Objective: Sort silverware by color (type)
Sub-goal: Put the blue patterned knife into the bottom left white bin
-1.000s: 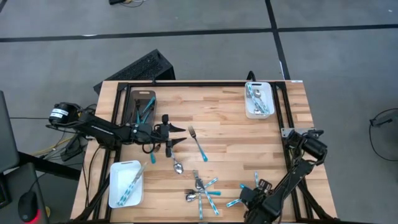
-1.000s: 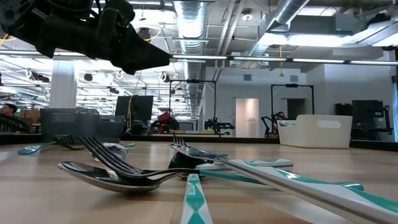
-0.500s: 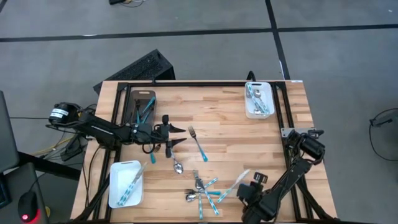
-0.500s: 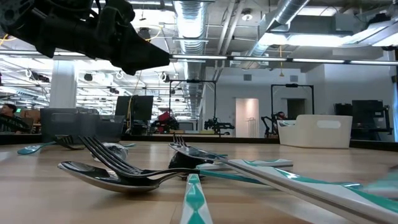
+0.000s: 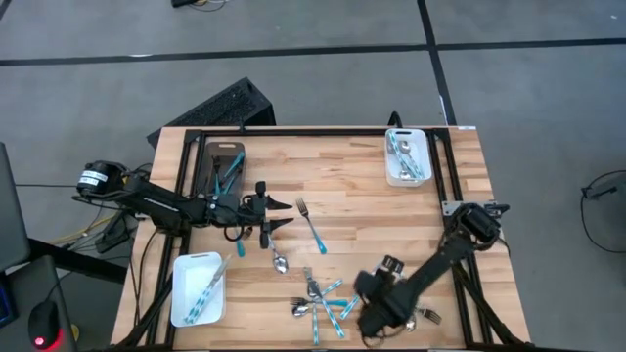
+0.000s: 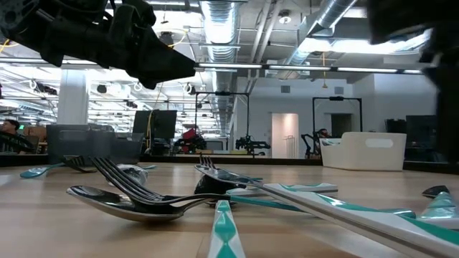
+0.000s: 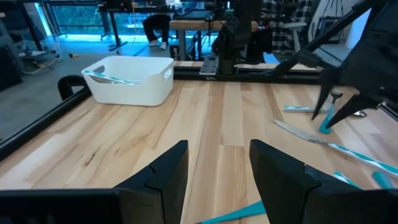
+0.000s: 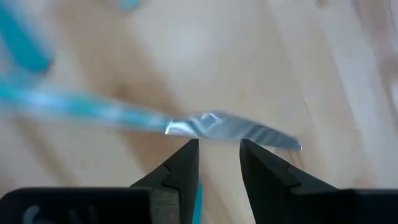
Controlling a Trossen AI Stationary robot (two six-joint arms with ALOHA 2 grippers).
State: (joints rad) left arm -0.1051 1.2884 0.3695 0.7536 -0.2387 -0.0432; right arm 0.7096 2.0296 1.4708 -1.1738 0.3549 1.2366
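At the table's near edge, the right gripper (image 5: pixel 375 311) hangs unclenched over a knife (image 8: pixel 233 130) beside the tangled pile (image 5: pixel 318 298); thin, stiff and slick, it looks best pinched across the teal handle, clear of crossing forks. Past the pile lie a spoon (image 5: pixel 280 262) and fork (image 5: pixel 310 224); beyond them the left gripper (image 5: pixel 266 217) waits released, empty, near the grey tray (image 5: pixel 223 156).

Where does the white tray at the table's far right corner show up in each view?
High view: white tray at the far right corner, silverware inside.
Low view: at the right, on the table's far edge.
Left wrist view: upper left, teal handles sticking out of it.
Right wrist view: not in it.
Shared landmark: the left gripper, left of centre from above, upper left in the low view, in the foreground of its own wrist view.
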